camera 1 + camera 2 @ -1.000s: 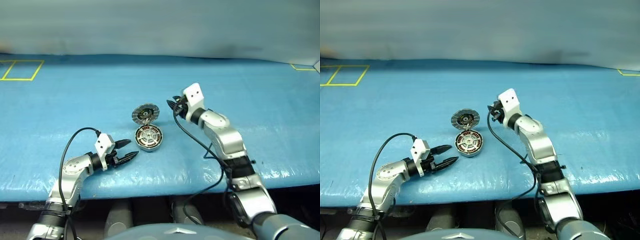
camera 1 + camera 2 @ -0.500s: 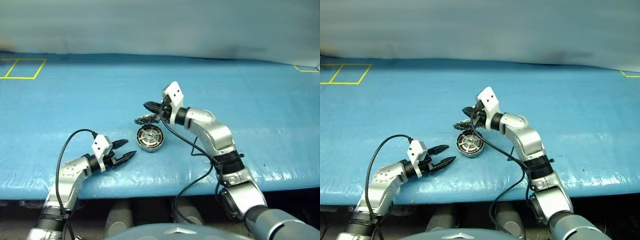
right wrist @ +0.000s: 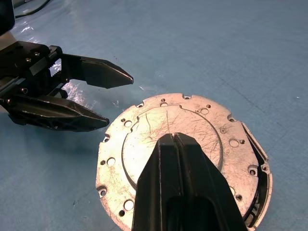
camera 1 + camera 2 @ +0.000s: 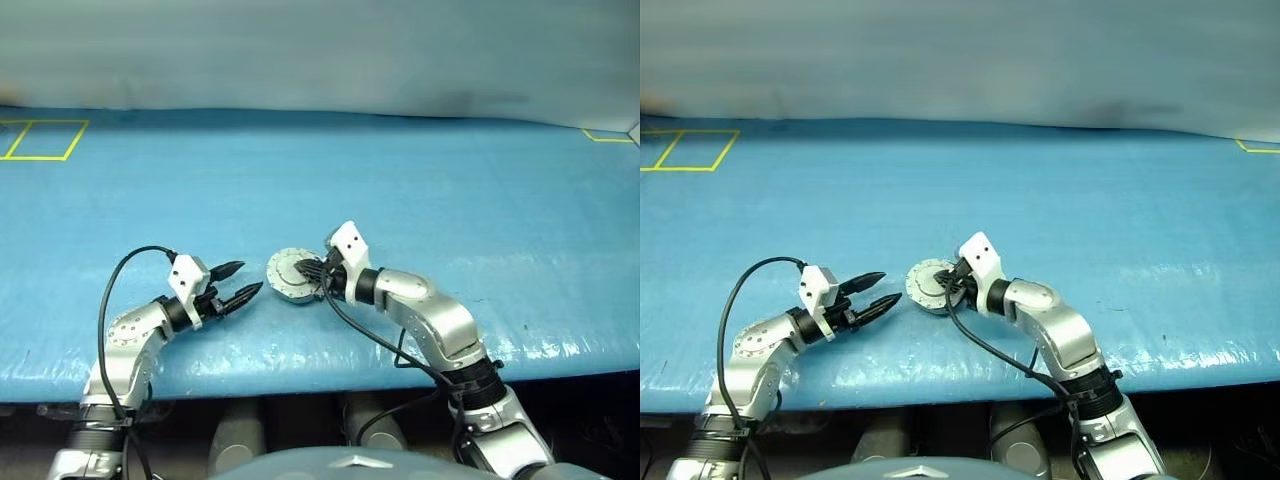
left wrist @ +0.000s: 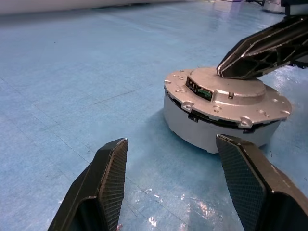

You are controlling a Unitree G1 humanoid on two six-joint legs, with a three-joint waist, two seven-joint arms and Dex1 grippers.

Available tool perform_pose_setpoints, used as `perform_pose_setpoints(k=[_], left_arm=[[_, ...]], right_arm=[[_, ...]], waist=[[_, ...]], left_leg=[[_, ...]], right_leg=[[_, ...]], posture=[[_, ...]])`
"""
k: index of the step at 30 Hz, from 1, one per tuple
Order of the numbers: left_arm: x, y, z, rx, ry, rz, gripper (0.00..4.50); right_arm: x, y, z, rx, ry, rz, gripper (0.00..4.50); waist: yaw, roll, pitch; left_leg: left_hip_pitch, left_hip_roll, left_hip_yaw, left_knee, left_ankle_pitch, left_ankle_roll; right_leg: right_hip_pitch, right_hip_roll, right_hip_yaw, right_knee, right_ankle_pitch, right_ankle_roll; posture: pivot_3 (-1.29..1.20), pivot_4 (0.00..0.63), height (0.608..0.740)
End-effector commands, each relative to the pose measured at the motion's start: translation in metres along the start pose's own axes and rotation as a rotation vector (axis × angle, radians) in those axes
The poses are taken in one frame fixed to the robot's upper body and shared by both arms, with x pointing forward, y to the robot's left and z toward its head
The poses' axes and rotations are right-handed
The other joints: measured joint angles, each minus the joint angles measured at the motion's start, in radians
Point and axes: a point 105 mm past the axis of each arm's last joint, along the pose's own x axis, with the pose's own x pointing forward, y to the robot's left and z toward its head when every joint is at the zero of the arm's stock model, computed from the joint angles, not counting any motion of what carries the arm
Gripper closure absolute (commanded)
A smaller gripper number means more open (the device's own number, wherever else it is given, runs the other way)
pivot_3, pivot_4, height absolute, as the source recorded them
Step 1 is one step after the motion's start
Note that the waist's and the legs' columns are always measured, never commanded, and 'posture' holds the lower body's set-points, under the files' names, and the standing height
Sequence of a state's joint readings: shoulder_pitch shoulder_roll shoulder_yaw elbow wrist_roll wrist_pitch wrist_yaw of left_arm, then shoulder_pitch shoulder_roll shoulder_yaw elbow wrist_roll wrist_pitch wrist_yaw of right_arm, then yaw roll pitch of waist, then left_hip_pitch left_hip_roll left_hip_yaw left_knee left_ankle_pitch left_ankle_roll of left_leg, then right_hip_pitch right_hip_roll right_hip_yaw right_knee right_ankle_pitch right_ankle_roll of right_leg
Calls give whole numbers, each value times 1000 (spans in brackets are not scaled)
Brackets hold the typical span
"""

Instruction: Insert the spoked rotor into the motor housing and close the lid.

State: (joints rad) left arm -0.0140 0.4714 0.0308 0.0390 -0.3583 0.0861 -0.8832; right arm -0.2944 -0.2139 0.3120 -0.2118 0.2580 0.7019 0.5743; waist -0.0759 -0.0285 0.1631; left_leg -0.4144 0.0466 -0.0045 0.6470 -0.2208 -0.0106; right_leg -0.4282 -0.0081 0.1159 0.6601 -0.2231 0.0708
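Note:
The lid [image 4: 288, 271] lies flat, plain grey face up, on top of the motor housing [image 5: 192, 126], a grey puck on the blue table. My right gripper [image 4: 306, 270] is shut, and its fingertips [image 3: 174, 144] rest on the lid's raised centre [image 3: 144, 134]. My left gripper [image 4: 249, 277] is open just left of the housing, near table height, with nothing between its fingers [image 5: 113, 163]. It points at the housing's side and stands apart from it. The spoked rotor is hidden.
The blue cover [image 4: 450, 190] spans the whole table, whose front edge [image 4: 330, 370] runs close below both grippers. Yellow tape marks lie at the far left [image 4: 40, 140] and far right [image 4: 605, 135]. Black cables loop from both wrists.
My right gripper came back and down from behind the housing, then shut. The lid, which stood tilted with its ribbed face showing, now lies flat on the housing. The left gripper rose slightly.

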Motion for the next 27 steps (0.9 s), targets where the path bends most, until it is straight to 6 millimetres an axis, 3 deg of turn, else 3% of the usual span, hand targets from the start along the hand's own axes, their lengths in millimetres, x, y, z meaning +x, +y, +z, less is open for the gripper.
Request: perform_pose_setpoints(k=[1, 6, 14, 18, 22, 25, 27], left_arm=[[-1, 0, 13, 1, -55, -1, 1329], [0, -2, 19, -27, -83, -17, 1329], [4, 5, 40, -112, -160, 8, 1329], [12, 4, 42, -100, -124, -2, 1329], [27, -3, 50, -56, -133, -60, 1329], [40, -7, 54, -31, -134, -104, 771], [47, -8, 56, -28, -136, -124, 122]], right_arm=[[3, 3, -13, -3, 38, -7, 4446], [2, 2, -10, -41, 9, -17, 4446], [-19, -6, 38, -98, -229, -55, 4446], [-37, -13, 68, 7, -409, -72, 4446], [-50, -21, 76, -8, -444, -124, 4446], [-53, -25, 72, -7, -434, -156, 4500], [-53, -26, 68, -6, -423, -171, 4500]], waist=[[0, 0, 0], [0, 0, 0], [5, 0, 0], [6, 0, 0], [9, 0, 0], [11, 0, 0], [11, 0, 0]], left_leg=[[0, 0, 0, 0, 0, 0], [1, 0, 0, 1, 0, 0], [0, 0, 0, 1, 0, 0], [0, 0, -1, 1, 0, 0], [-1, 0, -1, 0, 0, 0], [-1, -1, 0, 1, 0, 0], [-1, -1, -1, 1, 0, 0]], right_leg=[[0, 0, 0, 0, 0, 0], [1, 0, 0, 0, 0, 0], [0, 0, 0, 0, 0, 0], [0, 0, 0, 0, 0, 1], [0, 0, 0, -1, 0, 0], [0, 0, 0, -1, 0, 1], [1, 0, 0, -1, 0, 1]], posture=[[0, 150, 740], [0, 150, 740], [0, 150, 740], [0, 150, 740], [0, 150, 740], [0, 150, 740], [0, 150, 740]])
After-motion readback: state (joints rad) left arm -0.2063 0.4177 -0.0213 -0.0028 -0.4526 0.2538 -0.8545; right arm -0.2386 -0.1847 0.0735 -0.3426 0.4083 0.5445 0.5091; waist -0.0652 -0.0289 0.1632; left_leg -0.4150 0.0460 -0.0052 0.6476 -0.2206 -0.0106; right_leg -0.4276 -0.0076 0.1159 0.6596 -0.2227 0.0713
